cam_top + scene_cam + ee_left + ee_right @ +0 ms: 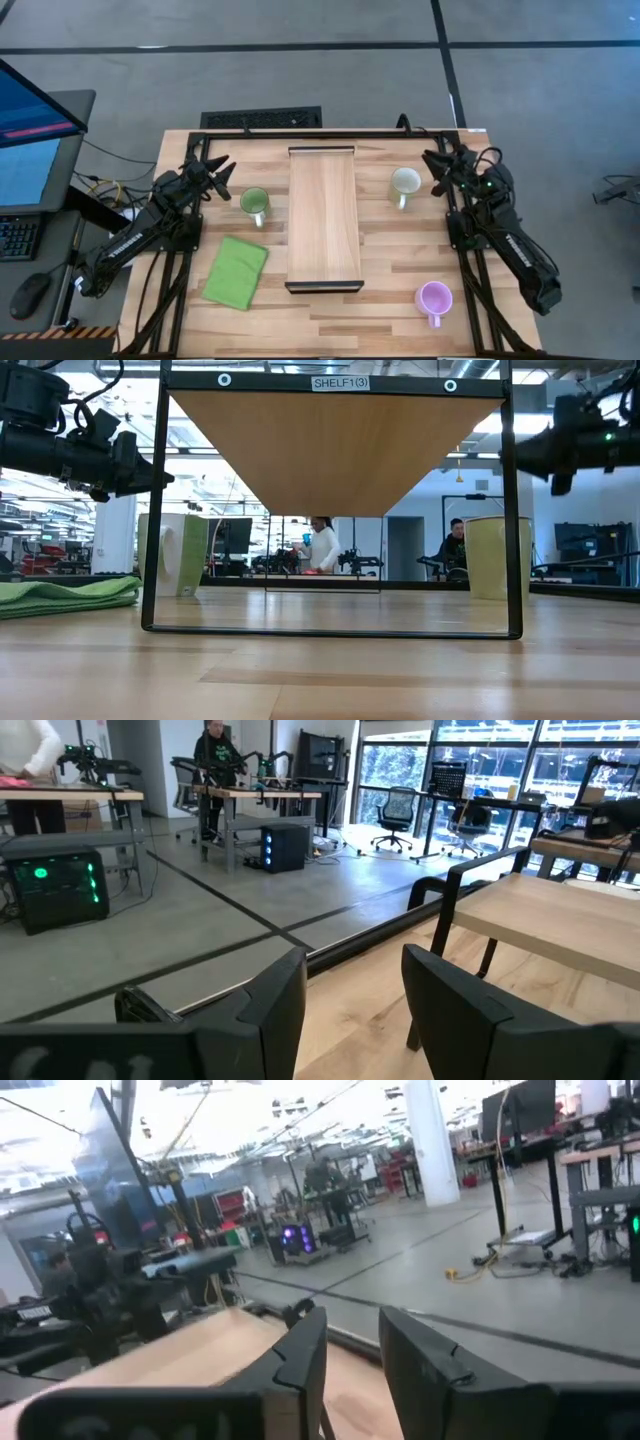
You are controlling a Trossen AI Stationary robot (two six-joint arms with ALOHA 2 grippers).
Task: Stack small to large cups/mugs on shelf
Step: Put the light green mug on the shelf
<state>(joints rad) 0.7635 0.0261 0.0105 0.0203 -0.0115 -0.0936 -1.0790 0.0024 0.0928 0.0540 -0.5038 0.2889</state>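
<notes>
A small white label [340, 382] reading "SHELF1(3)" is sitting at the middle of the shelf's [335, 450] dark top frame bar in the low view. Other readable text is showing on the arms: "TROSSEN".

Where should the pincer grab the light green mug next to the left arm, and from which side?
Probably by the rim: the green mug stands upright, mouth open to the ceiling, so the left pincer, hovering open just beside it, could drop from above with one finger inside the wall. Its handle points toward the table's front edge, so gripping the rim away from the handle should keep the fingers clear.
</notes>
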